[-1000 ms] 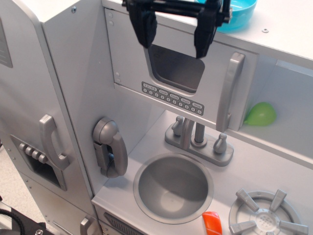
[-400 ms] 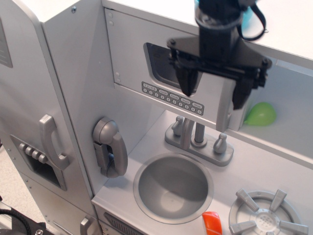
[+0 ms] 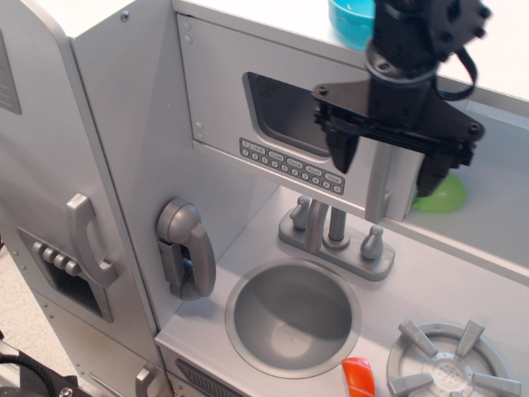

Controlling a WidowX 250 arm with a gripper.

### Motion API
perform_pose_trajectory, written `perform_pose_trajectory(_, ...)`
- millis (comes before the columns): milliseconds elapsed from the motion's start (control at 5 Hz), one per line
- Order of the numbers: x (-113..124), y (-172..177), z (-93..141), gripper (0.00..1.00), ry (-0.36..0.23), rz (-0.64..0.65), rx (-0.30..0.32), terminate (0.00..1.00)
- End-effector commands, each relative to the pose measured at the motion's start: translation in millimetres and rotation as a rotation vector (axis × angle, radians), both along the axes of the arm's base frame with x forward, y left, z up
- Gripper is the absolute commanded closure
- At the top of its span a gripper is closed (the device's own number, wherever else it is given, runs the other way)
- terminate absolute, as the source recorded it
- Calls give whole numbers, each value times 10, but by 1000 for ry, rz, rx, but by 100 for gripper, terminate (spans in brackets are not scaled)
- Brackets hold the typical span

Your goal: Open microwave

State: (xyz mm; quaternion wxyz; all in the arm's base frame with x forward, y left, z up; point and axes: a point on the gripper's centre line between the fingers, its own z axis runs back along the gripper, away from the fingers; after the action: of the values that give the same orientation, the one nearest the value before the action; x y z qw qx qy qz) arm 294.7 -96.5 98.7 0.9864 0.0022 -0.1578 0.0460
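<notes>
The microwave [image 3: 248, 99] is the upper compartment with a light grey door, a rounded dark window [image 3: 277, 103] and a row of small buttons [image 3: 289, 166]. Its long silver bar handle [image 3: 378, 186] stands vertical at the door's right edge; only its lower part shows. My black gripper [image 3: 388, 164] hangs in front of that handle, open, with one finger [image 3: 343, 147] left of the bar and the other [image 3: 432, 169] right of it. The door's right edge looks slightly off the cabinet.
A green object [image 3: 449, 195] lies on the shelf behind the door's right edge. A blue bowl [image 3: 354, 22] sits on the cabinet top. Below are a faucet [image 3: 335, 236], a round sink [image 3: 293, 316], a burner [image 3: 450, 368], a toy phone [image 3: 186, 248] and the fridge panel [image 3: 50, 207] at left.
My gripper has come down from the top of the cabinet and moved right, from in front of the window to straddling the bar handle. It stays open.
</notes>
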Motion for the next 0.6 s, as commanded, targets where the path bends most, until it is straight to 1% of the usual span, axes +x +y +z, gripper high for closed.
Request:
perform_pose_trajectory(0,201,-37,116,0,-92,-13,-17,0)
perform_pose_trajectory(200,258,-30,148,0,-99,-32,-27,0)
perform_pose_trajectory(400,248,-6,169,100,-88,-47,-69,0)
